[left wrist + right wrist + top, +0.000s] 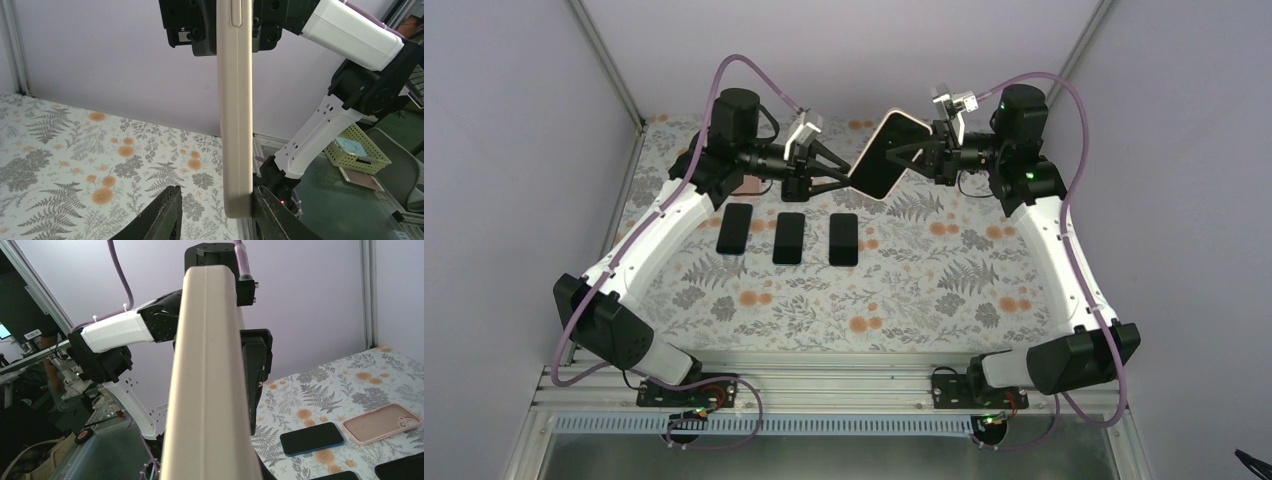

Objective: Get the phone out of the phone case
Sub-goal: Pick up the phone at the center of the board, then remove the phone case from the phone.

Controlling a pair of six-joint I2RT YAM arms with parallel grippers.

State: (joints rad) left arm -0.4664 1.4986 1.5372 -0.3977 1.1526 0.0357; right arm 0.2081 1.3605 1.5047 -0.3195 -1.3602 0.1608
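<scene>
Looking from the top cam: the phone case [902, 122] w/ the phone [876, 160] inside is held up in the air, above the far part of the bench [924, 300], btw. the two hands. It is tilted, and the dark screen can be seen from above. Its far-right end is pinched by the R hand [914, 152], which is pressed tight on it. Its near-left end is placed btw. the spread fingers of the L hand [846, 178]. Three dark phones [789, 237] are laid flat in a row on the bench, near the L hand and a bit apart from each other.

L wrist cam: the phone case is seen edge-on, as a pale beige strip standing straight up, w/ a side button near the top. Its top end is gripped by the black R hand. Its bottom end is placed btw. the L fingers [162, 217]. One finger looks right up against it; the other is set apart, w/ a gap showing. So the L hand is spread, w/ nothing pinched. A yellow basket [357, 147] is seen past the bench edge.

R wrist cam: the middle is filled by the beige edge, close up. The R fingers are hidden by it. The L hand is seen at its far end. A pink case [382, 422] is laid flat on the bench, w/ a dark phone just beside it.
</scene>
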